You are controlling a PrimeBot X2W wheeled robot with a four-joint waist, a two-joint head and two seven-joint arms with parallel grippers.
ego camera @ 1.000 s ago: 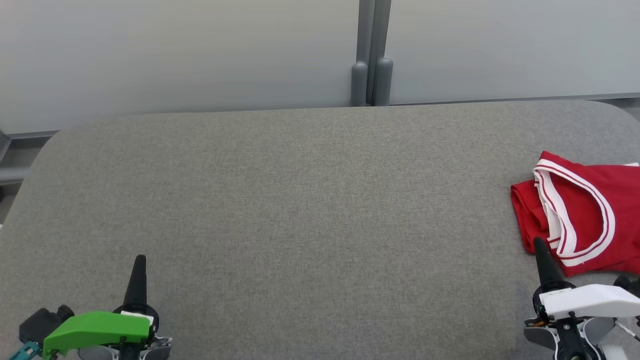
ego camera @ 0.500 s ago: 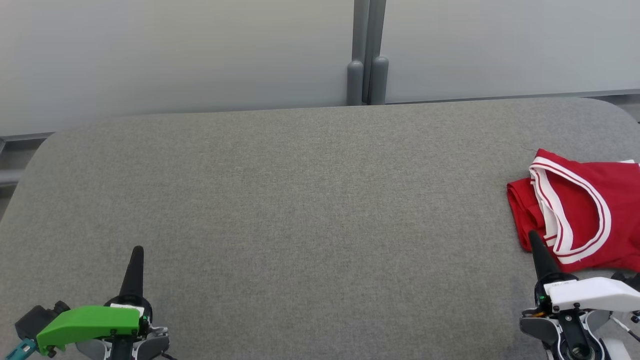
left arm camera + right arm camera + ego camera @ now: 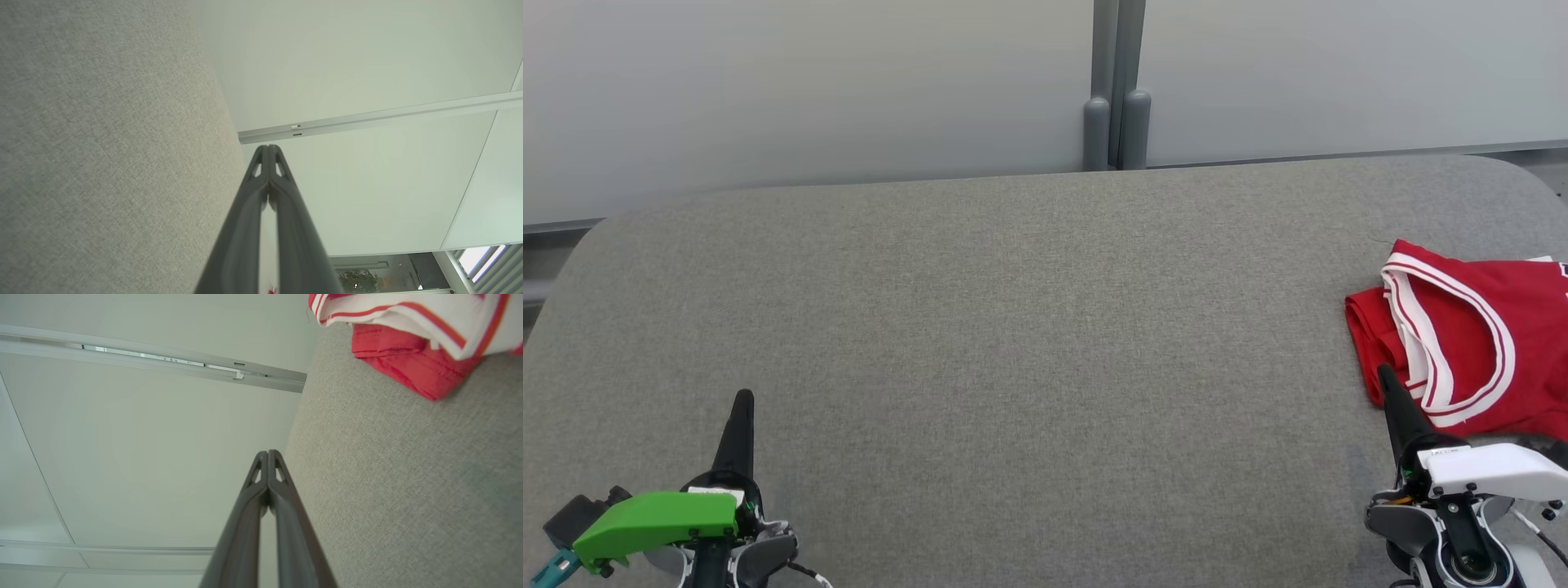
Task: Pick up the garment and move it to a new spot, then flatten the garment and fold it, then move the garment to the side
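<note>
The garment (image 3: 1470,335) is red with white-and-red striped trim, lying folded at the right edge of the grey padded table (image 3: 1029,327). In the right wrist view the garment (image 3: 412,343) fills the upper right. My right gripper (image 3: 1385,377) stands shut at the lower right, its tip in front of the garment's near-left corner; whether it touches the cloth I cannot tell. In its own view the right gripper (image 3: 267,454) holds nothing. My left gripper (image 3: 743,400) is shut at the lower left, far from the garment, and the left gripper (image 3: 267,148) is empty there too.
Pale frosted wall panels (image 3: 809,90) rise behind the table, joined by a grey post (image 3: 1116,82). The table's far edge (image 3: 1045,175) runs along them, with rounded corners at both ends.
The whole picture has shifted slightly left and up, so the camera moved. Both grippers stay shut in the same stance, and the garment lies as before.
</note>
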